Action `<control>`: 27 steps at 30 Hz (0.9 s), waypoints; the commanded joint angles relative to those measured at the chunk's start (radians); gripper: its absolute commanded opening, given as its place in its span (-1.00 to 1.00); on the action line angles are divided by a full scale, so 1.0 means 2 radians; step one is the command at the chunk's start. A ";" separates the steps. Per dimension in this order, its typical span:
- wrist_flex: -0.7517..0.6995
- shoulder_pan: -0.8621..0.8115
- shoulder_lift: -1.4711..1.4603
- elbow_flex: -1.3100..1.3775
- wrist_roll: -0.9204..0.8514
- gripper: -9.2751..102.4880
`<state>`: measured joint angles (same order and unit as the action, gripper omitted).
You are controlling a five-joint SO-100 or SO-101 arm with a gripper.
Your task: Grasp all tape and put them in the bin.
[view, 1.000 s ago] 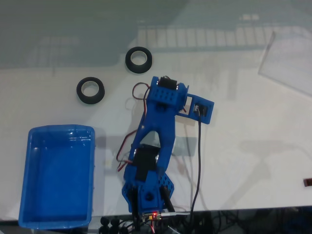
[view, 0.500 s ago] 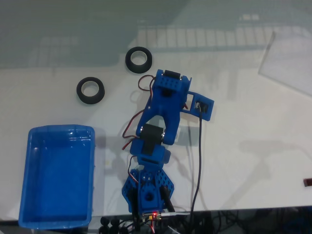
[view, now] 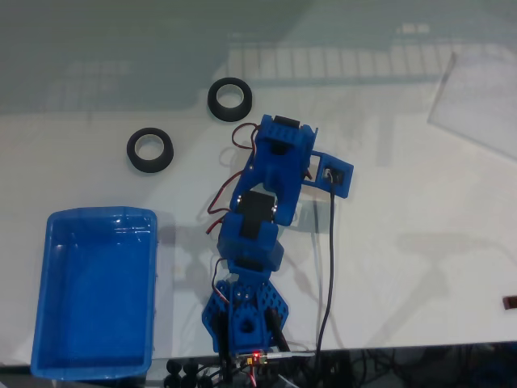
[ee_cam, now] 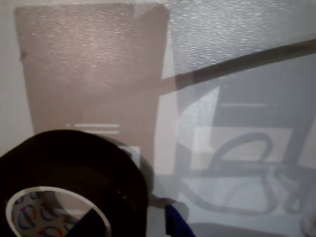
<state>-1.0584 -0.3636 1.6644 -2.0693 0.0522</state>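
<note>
Table [view: 404,267]: white, glossy, carrying everything listed.

Bin [view: 50,323]: blue tub, open, nothing in it, at lower left in the fixed view, well apart from the arm's tip.

Arm [view: 262,210]: blue, reaching out from its base.

Gripper [ee_cam: 173,224]: a blue fingertip at the bottom edge in the wrist view; jaw opening cannot be told.

Tape roll [ee_cam: 74,177]: black, pale printed core, touching or just beside that fingertip.

Second roll [view: 230,99] and third roll [view: 150,150]: flat on the table, to the left of the arm's tip.
</note>
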 commanded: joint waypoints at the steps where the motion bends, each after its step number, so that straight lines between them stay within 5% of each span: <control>1: 0.010 -0.007 0.008 0.019 -0.005 -0.70; 4: 0.023 -0.013 0.021 0.012 0.000 -0.83; 16: 0.021 -0.004 0.100 0.009 0.005 -0.83; 27: 0.009 0.120 0.298 -0.009 -0.025 -0.83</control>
<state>-1.0339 -0.1948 2.1522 -2.0939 0.0307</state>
